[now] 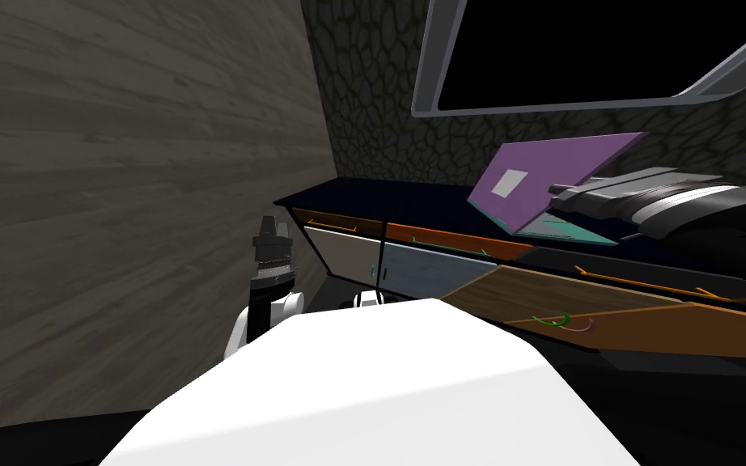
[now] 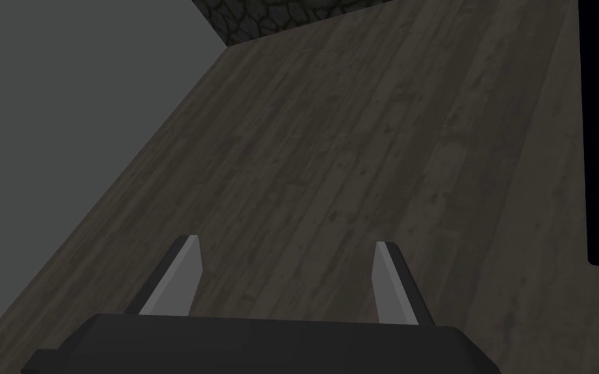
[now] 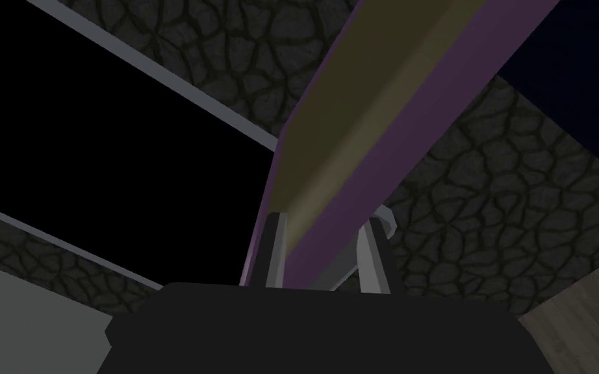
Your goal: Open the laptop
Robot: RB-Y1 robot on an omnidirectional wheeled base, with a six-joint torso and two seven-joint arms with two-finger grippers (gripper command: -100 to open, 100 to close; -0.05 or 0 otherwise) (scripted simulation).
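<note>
A laptop with a purple lid (image 1: 549, 174) and a teal base (image 1: 574, 230) sits on a dark counter (image 1: 396, 198). The lid is raised at a slant, partly open. My right gripper (image 1: 557, 192) reaches in from the right and meets the lid's near edge. In the right wrist view that purple edge (image 3: 369, 97) runs between the two fingers of the right gripper (image 3: 324, 253), which stand apart and do not clamp it. My left gripper (image 2: 285, 273) stands open with nothing in it, and the left arm (image 1: 273, 243) is held up beside the plank wall.
Drawers with orange handles (image 1: 339, 226) line the counter front. A brown wooden panel (image 1: 606, 307) juts out low on the right. A grey-framed window (image 1: 444, 81) with a black area hangs above the laptop. The plank wall (image 1: 120, 202) closes the left side.
</note>
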